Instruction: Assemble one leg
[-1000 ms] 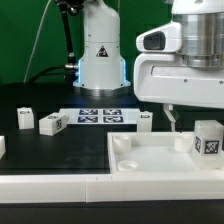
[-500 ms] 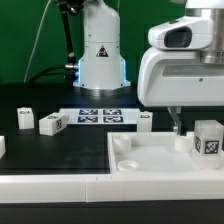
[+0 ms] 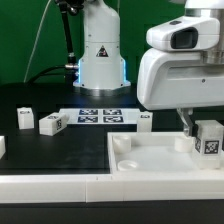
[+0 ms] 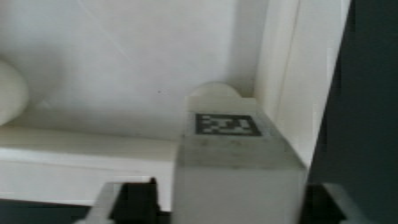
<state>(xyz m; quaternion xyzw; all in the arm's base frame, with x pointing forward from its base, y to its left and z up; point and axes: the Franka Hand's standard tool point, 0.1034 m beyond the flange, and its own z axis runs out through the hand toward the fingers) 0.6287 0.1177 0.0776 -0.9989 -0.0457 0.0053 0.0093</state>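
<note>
A leg point(image 3: 208, 138), a small white block with a black-and-white tag, stands upright in the near right corner of the large white square piece point(image 3: 150, 165). My gripper point(image 3: 200, 125) hangs over that corner, with one finger point(image 3: 186, 121) just to the exterior view's left of the leg. In the wrist view the leg point(image 4: 228, 150) rises between my fingers point(image 4: 134, 200) with its tag facing the camera. Dark gaps show on both sides of it. The gripper point(image 4: 235, 208) is open around the leg and touches nothing.
Three more legs point(image 3: 25, 119) point(image 3: 52, 123) point(image 3: 146, 121) are on the black table beside the marker board point(image 3: 98, 115). A further white part point(image 3: 2, 146) shows at the left edge. The robot base point(image 3: 100, 50) stands behind. The white piece's raised rim point(image 4: 294, 70) runs beside the leg.
My gripper has moved toward the exterior view's right, and the finger now stands close beside the upright leg. The leg and other parts have not moved.
</note>
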